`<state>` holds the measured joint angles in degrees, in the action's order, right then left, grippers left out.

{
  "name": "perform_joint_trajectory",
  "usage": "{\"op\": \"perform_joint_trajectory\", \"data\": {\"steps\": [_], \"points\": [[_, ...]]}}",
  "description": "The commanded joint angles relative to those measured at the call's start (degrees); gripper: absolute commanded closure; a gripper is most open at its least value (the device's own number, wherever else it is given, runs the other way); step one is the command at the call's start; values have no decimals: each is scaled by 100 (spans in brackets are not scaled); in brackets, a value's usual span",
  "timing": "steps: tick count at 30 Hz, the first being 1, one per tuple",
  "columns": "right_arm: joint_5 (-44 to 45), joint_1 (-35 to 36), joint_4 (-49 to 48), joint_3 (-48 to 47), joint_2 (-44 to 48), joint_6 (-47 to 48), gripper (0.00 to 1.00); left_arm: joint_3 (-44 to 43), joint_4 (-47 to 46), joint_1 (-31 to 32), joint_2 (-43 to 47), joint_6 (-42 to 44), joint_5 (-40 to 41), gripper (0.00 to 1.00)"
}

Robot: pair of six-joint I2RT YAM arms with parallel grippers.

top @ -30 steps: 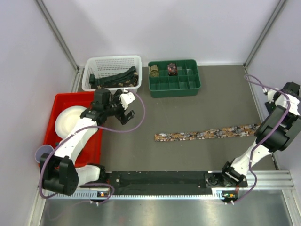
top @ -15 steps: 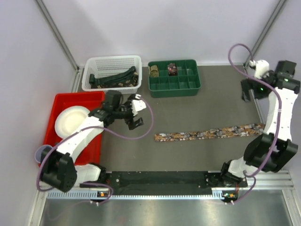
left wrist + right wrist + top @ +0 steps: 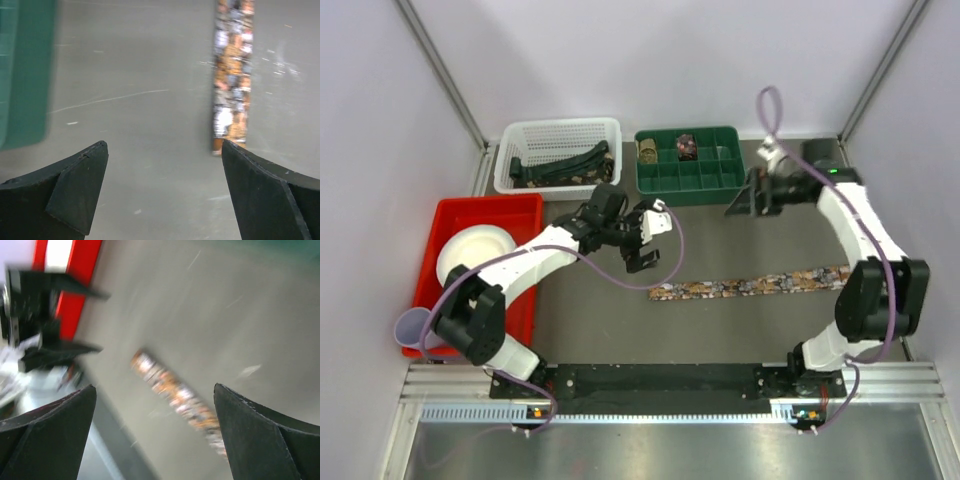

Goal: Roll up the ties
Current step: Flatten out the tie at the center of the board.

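A brown-red speckled tie (image 3: pixel 750 284) lies flat as a long strip across the grey table. It also shows in the left wrist view (image 3: pixel 231 75) and, blurred, in the right wrist view (image 3: pixel 175 392). My left gripper (image 3: pixel 648 243) is open and empty, just above and left of the tie's left end; its jaws stand wide apart in the left wrist view (image 3: pixel 164 145). My right gripper (image 3: pixel 745 200) is open and empty, hovering by the green tray's right side, well behind the tie (image 3: pixel 154 387). Two rolled ties (image 3: pixel 687 147) sit in the green tray (image 3: pixel 692 187).
A white basket (image 3: pixel 558 130) at the back left holds dark ties (image 3: pixel 565 163). A red bin (image 3: pixel 445 212) with a white bowl (image 3: pixel 470 255) stands at the left, a purple cup (image 3: pixel 415 326) near its front. The green tray's edge shows in the left wrist view (image 3: pixel 25 75).
My left gripper moved right over the table to near the tie's left end. My right arm swung from the far right edge to beside the green tray.
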<state>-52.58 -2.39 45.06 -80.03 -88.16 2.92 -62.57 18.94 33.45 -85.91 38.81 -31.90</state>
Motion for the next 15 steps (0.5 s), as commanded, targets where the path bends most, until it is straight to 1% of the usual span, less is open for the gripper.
{"op": "perform_joint_trajectory", "data": {"steps": [1,2,3,5,6,8,11,12,14,15], "points": [[-525,888,347,803,-78,25,1,393,-312,187,-128,-76,-563,1],[-517,968,146,996,-166,-245,1,612,-390,345,-128,-110,-476,1],[-595,1012,-231,1381,-201,-474,1,710,-469,433,-145,-128,-414,1],[-754,1196,-628,1726,-315,-930,1,981,-566,609,-216,-180,-309,1],[-719,1258,-969,1980,-368,-1046,3,1044,-628,653,-259,-198,-265,2],[-719,1460,-1209,2166,-465,-1267,6,1132,-760,732,-461,-276,-63,5],[-596,1566,-1762,2483,-667,-1583,16,1054,-804,750,-795,-321,52,8],[-552,1584,-1851,2570,-763,-1636,23,1027,-830,759,-865,-339,87,8],[-543,1602,-1896,2571,-913,-1628,35,940,-927,812,-1024,-330,157,8],[-543,1602,-1869,2563,-974,-1584,44,896,-971,856,-1129,-339,219,8]]}}
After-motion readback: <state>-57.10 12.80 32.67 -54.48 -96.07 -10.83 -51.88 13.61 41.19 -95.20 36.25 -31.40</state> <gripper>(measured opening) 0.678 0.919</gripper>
